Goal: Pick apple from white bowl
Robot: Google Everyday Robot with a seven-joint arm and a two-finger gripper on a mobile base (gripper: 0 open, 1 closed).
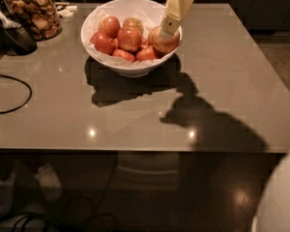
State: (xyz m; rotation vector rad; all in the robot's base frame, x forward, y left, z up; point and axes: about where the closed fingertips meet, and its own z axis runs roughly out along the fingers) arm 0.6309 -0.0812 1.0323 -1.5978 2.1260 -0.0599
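The white bowl (130, 66), lined with crumpled white paper, stands at the back middle of the grey table (135, 115). It holds several apples. The large pale yellow-tan apple (164, 43) lies at the bowl's right side; deep red apples (129, 38) fill the middle and left. My gripper (167, 27), pale yellow, comes down from the top edge and its tip is still some way above the pale apple's top, not touching it.
A glass jar of brown snacks (33, 14) stands at the back left, with a dark appliance (9, 35) beside it. A black cable (9, 93) loops on the table's left. The table's front edge runs across the middle; floor lies below.
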